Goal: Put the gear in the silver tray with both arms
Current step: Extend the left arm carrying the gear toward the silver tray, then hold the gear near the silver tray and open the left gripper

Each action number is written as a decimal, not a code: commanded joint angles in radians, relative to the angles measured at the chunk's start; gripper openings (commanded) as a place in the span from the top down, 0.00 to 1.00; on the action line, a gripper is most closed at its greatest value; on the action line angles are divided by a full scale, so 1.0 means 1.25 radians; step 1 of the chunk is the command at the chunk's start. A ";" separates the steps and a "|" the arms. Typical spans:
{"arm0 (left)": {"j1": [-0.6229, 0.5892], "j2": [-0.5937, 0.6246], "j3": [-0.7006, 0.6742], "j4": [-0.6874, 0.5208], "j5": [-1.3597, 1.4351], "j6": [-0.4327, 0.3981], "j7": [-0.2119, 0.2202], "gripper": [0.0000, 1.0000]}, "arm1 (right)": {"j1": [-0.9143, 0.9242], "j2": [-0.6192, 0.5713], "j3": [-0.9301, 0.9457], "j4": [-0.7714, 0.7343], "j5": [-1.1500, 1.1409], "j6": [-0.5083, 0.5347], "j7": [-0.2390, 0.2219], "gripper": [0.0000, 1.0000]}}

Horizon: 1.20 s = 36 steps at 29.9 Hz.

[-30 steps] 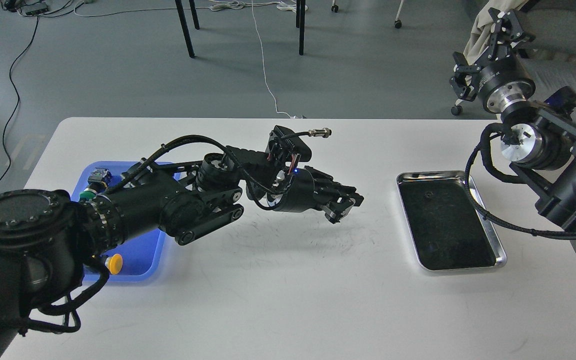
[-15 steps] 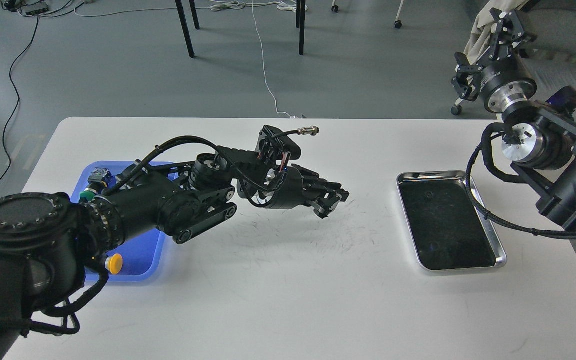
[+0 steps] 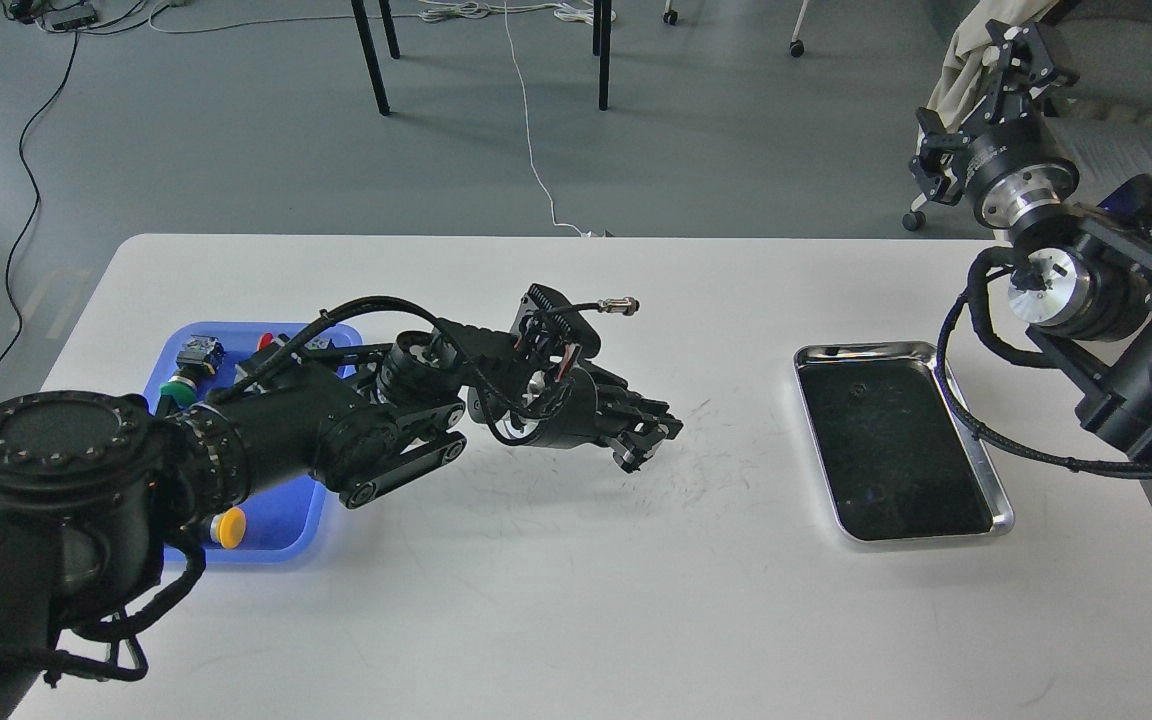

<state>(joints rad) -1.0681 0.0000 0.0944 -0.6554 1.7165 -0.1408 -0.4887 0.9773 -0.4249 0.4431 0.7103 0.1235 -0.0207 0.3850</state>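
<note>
left pincer [image 3: 648, 440] hovers well left of silver tray [image 3: 976, 445].

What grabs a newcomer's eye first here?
The big black left arm sprawling across the white table, its gripper low over bare tabletop mid-table. Then the glowing blue tray of small parts at left, and the silver tray at right.

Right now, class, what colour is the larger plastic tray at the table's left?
Blue plastic tray, head view.
</note>
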 commanded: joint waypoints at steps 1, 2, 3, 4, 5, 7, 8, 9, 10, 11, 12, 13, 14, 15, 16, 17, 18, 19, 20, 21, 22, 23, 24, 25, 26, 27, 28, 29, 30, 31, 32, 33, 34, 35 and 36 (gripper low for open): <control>0.011 0.000 -0.001 -0.005 0.000 0.001 0.000 0.93 | -0.001 0.005 -0.001 -0.010 -0.001 0.001 0.000 0.03; 0.014 0.000 -0.001 -0.005 -0.001 0.001 0.000 0.93 | -0.001 0.006 -0.001 -0.010 -0.001 0.001 0.000 0.03; 0.016 0.000 -0.002 -0.009 -0.004 0.003 0.000 0.93 | -0.001 0.006 -0.002 -0.010 -0.001 0.001 0.000 0.03; 0.018 0.000 -0.004 -0.014 -0.006 0.008 0.000 0.93 | -0.001 0.006 -0.002 -0.010 0.001 0.001 0.000 0.03; 0.021 0.000 -0.004 -0.020 -0.003 0.014 0.000 0.93 | -0.001 0.006 -0.004 -0.010 -0.001 0.001 0.000 0.03; 0.033 0.000 -0.004 -0.042 -0.002 0.016 0.000 0.93 | -0.001 0.007 -0.004 -0.010 -0.001 0.002 0.000 0.03; 0.034 0.000 -0.003 -0.049 -0.002 0.017 0.000 0.93 | -0.001 0.007 -0.004 -0.010 -0.001 0.002 0.000 0.03; 0.034 0.000 -0.002 -0.049 -0.002 0.018 0.000 0.93 | -0.001 0.006 -0.004 -0.010 -0.001 0.001 0.000 0.03; 0.035 0.000 -0.004 -0.051 -0.002 0.018 0.000 0.92 | -0.001 0.006 -0.004 -0.010 -0.001 0.001 0.000 0.03; 0.037 0.000 -0.004 -0.058 -0.002 0.022 0.000 0.92 | -0.001 0.006 -0.005 -0.011 -0.001 0.002 0.000 0.03; 0.040 0.000 -0.003 -0.062 -0.002 0.029 0.000 0.92 | -0.003 0.006 -0.005 -0.011 -0.001 0.002 -0.001 0.03; 0.042 0.000 -0.003 -0.073 -0.002 0.035 0.000 0.92 | -0.003 0.006 -0.006 -0.011 -0.001 0.002 -0.001 0.03; 0.041 0.000 -0.002 -0.081 -0.002 0.035 0.000 0.92 | -0.003 0.006 -0.005 -0.011 -0.001 0.002 -0.001 0.03; 0.040 0.000 -0.002 -0.082 -0.002 0.037 0.000 0.92 | -0.001 0.006 -0.006 -0.011 -0.001 0.002 -0.001 0.03; 0.040 0.000 -0.004 -0.083 -0.004 0.037 0.000 0.92 | -0.003 0.006 -0.006 -0.011 -0.001 0.002 -0.001 0.03; 0.041 0.000 -0.004 -0.084 -0.004 0.037 0.000 0.92 | -0.003 0.006 -0.006 -0.011 -0.001 0.002 -0.001 0.03; 0.045 0.000 -0.006 -0.087 -0.004 0.039 0.000 0.92 | -0.003 0.006 -0.006 -0.011 -0.001 0.002 -0.001 0.03; 0.048 0.000 -0.006 -0.090 -0.007 0.043 0.000 0.92 | -0.003 0.006 -0.006 -0.011 -0.001 0.002 -0.001 0.03; 0.056 0.000 -0.006 -0.092 -0.007 0.049 0.000 0.92 | -0.003 0.006 -0.006 -0.011 -0.001 0.002 -0.002 0.03; 0.063 0.000 -0.004 -0.093 -0.007 0.055 0.000 0.92 | -0.003 0.006 -0.006 -0.011 -0.001 0.002 -0.004 0.03; 0.068 0.000 -0.006 -0.095 -0.011 0.059 0.000 0.92 | -0.003 0.006 -0.006 -0.011 -0.001 0.002 -0.005 0.03; 0.075 0.000 -0.007 -0.101 -0.012 0.061 0.000 0.92 | -0.003 0.006 -0.006 -0.011 -0.001 0.002 -0.005 0.03; 0.080 0.000 -0.008 -0.109 -0.012 0.073 0.000 0.91 | -0.003 0.006 -0.006 -0.011 -0.001 0.002 -0.006 0.03; 0.086 0.000 -0.008 -0.113 -0.014 0.087 0.000 0.91 | -0.003 0.006 -0.006 -0.011 -0.001 0.002 -0.006 0.03; 0.090 0.000 -0.007 -0.113 -0.012 0.095 0.000 0.91 | -0.003 0.006 -0.006 -0.010 -0.001 0.002 -0.005 0.03; 0.092 0.000 -0.007 -0.113 -0.012 0.098 0.000 0.91 | -0.003 0.006 -0.006 -0.010 -0.001 0.002 -0.005 0.03; 0.097 0.000 -0.009 -0.113 -0.016 0.100 0.000 0.91 | -0.003 0.006 -0.006 -0.010 -0.001 0.002 -0.005 0.03; 0.102 0.000 -0.010 -0.114 -0.022 0.100 0.000 0.91 | -0.003 0.005 -0.006 -0.010 -0.001 0.002 -0.006 0.03; 0.108 0.000 -0.009 -0.114 -0.027 0.102 0.000 0.91 | -0.003 0.005 -0.006 -0.010 -0.001 0.002 -0.006 0.03; 0.114 0.000 -0.010 -0.113 -0.031 0.102 0.000 0.91 | -0.003 0.005 -0.006 -0.010 -0.001 0.002 -0.006 0.03; 0.117 0.000 -0.012 -0.113 -0.039 0.102 0.000 0.91 | -0.003 0.005 -0.006 -0.010 -0.001 0.002 -0.006 0.03; 0.119 0.000 -0.012 -0.113 -0.047 0.102 0.000 0.91 | -0.003 0.005 -0.006 -0.010 -0.001 0.002 -0.006 0.03; 0.119 0.000 -0.012 -0.113 -0.049 0.102 0.000 0.91 | -0.003 0.005 -0.006 -0.010 -0.001 0.002 -0.006 0.03; 0.122 0.000 -0.012 -0.110 -0.052 0.102 0.000 0.91 | -0.003 0.005 -0.006 -0.010 -0.001 0.002 -0.006 0.03; 0.124 0.000 -0.012 -0.109 -0.054 0.102 0.000 0.91 | -0.003 0.005 -0.006 -0.011 -0.001 0.002 -0.006 0.03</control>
<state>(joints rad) -0.9204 0.0000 0.0799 -0.7963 1.6603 -0.0139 -0.4887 0.9741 -0.4188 0.4356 0.6979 0.1227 -0.0184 0.3774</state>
